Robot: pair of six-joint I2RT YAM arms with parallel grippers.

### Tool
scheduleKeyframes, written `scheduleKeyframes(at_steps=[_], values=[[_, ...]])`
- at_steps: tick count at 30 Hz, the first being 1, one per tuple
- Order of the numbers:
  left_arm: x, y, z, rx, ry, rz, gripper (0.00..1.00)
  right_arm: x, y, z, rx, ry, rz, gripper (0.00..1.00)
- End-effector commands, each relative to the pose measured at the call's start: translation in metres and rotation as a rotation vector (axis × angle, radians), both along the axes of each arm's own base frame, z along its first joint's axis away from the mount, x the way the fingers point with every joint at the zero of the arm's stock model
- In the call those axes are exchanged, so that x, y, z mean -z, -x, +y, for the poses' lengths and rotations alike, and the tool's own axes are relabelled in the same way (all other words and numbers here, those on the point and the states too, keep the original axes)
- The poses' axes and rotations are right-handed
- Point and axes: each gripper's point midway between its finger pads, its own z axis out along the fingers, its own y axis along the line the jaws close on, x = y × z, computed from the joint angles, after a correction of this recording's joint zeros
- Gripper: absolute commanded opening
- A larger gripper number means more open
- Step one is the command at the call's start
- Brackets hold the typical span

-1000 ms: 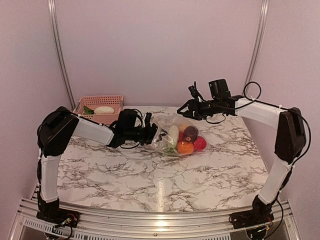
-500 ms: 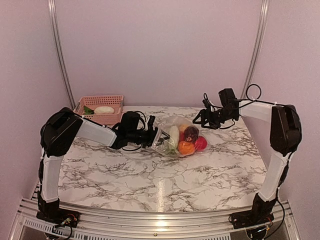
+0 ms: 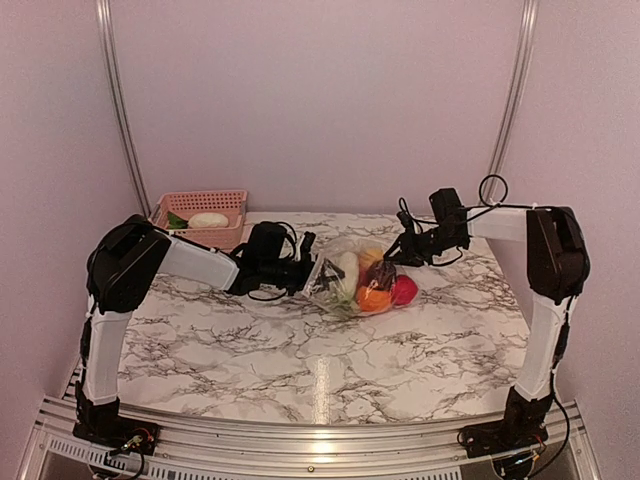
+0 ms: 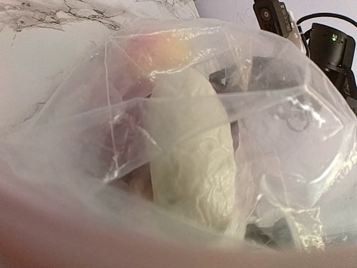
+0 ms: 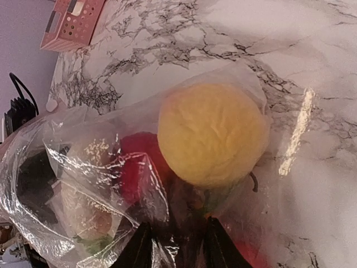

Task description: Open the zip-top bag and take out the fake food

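The zip-top bag lies on the marble table, clear and crinkled, holding fake food: a white vegetable, an orange piece, a red piece and a dark purple piece. My left gripper is at the bag's left edge and is part open. In the left wrist view its fingers are hidden behind blurred plastic, and the white vegetable fills the middle. My right gripper is at the bag's far right side. Its fingers stand apart against the plastic, below a yellow fruit.
A pink slotted basket stands at the table's back left with a white item and a green one inside. The basket's corner also shows in the right wrist view. The walls are close behind.
My right gripper has come down and rightward from above the table onto the bag's right side. The left gripper has shifted slightly right with the bag's edge.
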Motion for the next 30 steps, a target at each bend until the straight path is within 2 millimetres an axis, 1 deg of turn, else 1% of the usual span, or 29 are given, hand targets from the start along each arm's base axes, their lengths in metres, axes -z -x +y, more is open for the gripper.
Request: scheduleKeyframes(at_steps=[1,3,4,5,9,13,15,18,20,22,24,30], values=[[0.016,-0.003,-0.004,0.002,-0.052,0.009,0.75,-0.017,0.013,0.016,-0.051,-0.059,-0.015,0.23],[0.018,-0.006,-0.006,-0.001,-0.060,0.011,0.75,-0.018,0.016,0.021,-0.062,-0.063,-0.014,0.13],[0.020,-0.007,-0.006,-0.002,-0.062,0.012,0.75,-0.020,0.017,0.022,-0.065,-0.065,-0.015,0.06],[0.021,-0.008,-0.007,-0.003,-0.065,0.013,0.74,-0.021,0.017,0.024,-0.064,-0.067,-0.014,0.01],[0.025,-0.012,-0.011,0.005,-0.089,0.012,0.75,-0.032,0.018,0.027,-0.057,-0.088,-0.025,0.00],[0.033,-0.010,-0.012,0.030,-0.128,0.007,0.77,-0.044,0.020,0.031,-0.055,-0.121,-0.039,0.00],[0.035,-0.008,-0.012,0.038,-0.139,0.003,0.75,-0.046,0.021,0.033,-0.058,-0.126,-0.041,0.00],[0.039,-0.004,-0.011,0.062,-0.153,0.003,0.67,-0.045,0.022,0.033,-0.052,-0.121,-0.042,0.00],[0.041,-0.002,-0.009,0.077,-0.165,0.008,0.57,-0.045,0.021,0.031,-0.045,-0.113,-0.047,0.00],[0.039,-0.003,-0.003,0.068,-0.179,0.007,0.47,-0.044,0.019,0.026,-0.031,-0.096,-0.053,0.00],[0.030,-0.006,0.004,0.047,-0.172,0.002,0.39,-0.043,0.017,0.019,-0.006,-0.079,-0.060,0.00],[0.002,-0.005,0.027,0.024,-0.166,-0.032,0.28,-0.040,0.015,0.003,0.039,-0.053,-0.069,0.00]])
